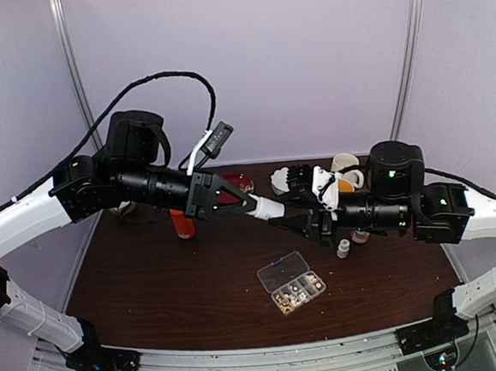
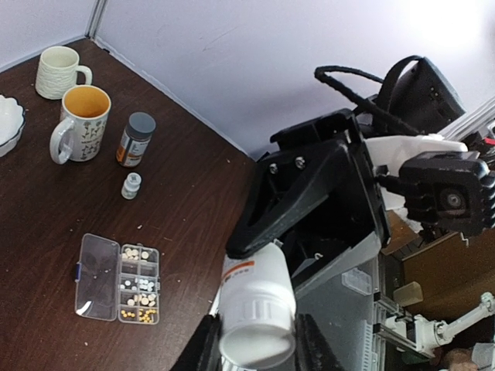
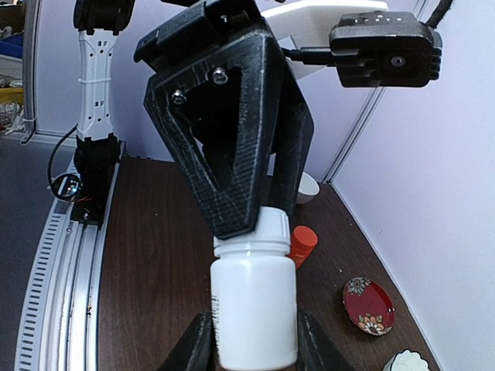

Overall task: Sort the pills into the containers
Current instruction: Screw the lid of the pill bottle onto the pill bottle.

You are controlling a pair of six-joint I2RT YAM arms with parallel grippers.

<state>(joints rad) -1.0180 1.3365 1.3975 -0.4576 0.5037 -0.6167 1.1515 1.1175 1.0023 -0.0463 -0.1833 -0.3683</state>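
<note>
Apparently to twist it open, the right gripper (image 3: 254, 340) grasps the white bottle (image 3: 255, 309) by its body while the left gripper (image 2: 257, 345) clenches its cap (image 2: 259, 321), raised above and behind the organiser box (image 1: 276, 274), whose compartments (image 2: 139, 282) hold pills (image 2: 138, 297).

From above the pills (image 1: 297, 294) are too small to count. The left gripper (image 3: 259, 222) hides most of the bottle's (image 3: 255, 309) cap (image 3: 274, 229), perhaps pressing it. The left edge cuts off a white bowl (image 2: 6, 124).
</note>
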